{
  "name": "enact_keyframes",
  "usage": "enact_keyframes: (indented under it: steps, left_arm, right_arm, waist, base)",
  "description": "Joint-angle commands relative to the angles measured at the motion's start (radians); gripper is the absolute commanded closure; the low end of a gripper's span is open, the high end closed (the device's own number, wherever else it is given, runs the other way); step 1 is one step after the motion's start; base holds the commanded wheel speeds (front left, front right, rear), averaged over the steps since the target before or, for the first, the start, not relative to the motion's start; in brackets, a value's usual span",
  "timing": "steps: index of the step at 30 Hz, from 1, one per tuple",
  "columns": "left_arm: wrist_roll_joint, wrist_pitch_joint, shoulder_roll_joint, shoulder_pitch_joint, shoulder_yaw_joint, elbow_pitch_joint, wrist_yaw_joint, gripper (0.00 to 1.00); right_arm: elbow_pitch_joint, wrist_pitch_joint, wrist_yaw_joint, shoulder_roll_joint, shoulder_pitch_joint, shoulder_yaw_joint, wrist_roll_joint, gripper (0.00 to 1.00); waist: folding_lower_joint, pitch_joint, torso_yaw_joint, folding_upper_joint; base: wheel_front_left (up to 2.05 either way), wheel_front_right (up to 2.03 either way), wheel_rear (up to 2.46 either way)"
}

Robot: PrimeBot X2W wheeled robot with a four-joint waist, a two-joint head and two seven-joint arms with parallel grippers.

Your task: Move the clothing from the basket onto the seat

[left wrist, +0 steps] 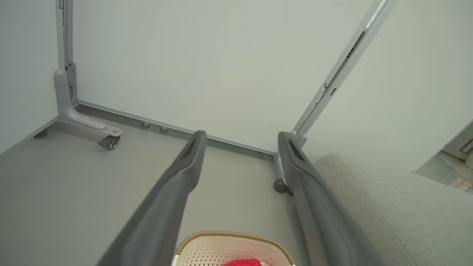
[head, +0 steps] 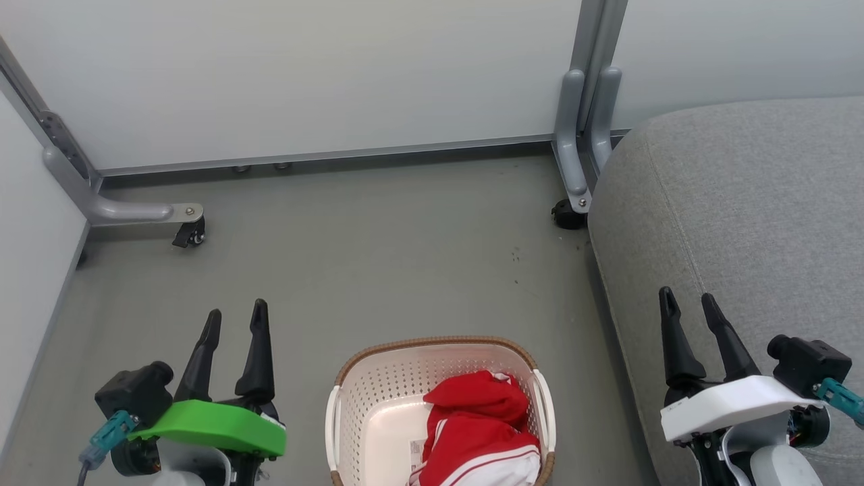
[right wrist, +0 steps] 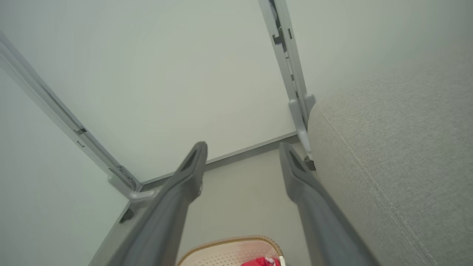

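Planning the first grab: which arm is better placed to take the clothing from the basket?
Probably the right. The clothing lies in the basket's right half, nearer the right gripper, which is open beside the seat, so the carry looks short. The left gripper, also open, sits farther from the seat.

The left gripper [head: 237, 310] sits low, its two dark fingers [head: 258, 351] spread apart, pointing forward and holding nothing. The right gripper [head: 687, 295] matches it, spread and empty, on a white wrist cover [head: 732, 401].
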Motion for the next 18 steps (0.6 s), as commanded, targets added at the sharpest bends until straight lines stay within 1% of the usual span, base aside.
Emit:
enact_keyframes:
  steps: [1,18]
  left_arm:
    - [0.034,-0.011,0.004,0.008,-0.004,-0.004,0.003,0.00]
    - [0.188,-0.051,-0.002,0.016,-0.012,0.035,0.013,0.00]
  right_arm:
    - [-0.006,-0.011,0.001,-0.003,0.002,0.001,-0.033,0.00]
    - [-0.005,-0.042,0.001,0.003,0.011,0.013,-0.193,0.00]
  waist:
    - [0.0000,0.000,0.000,0.0000]
    - [0.0000,0.002,0.002,0.0000]
  base:
    - [0.00,0.00,0.00]
    - [0.00,0.00,0.00]
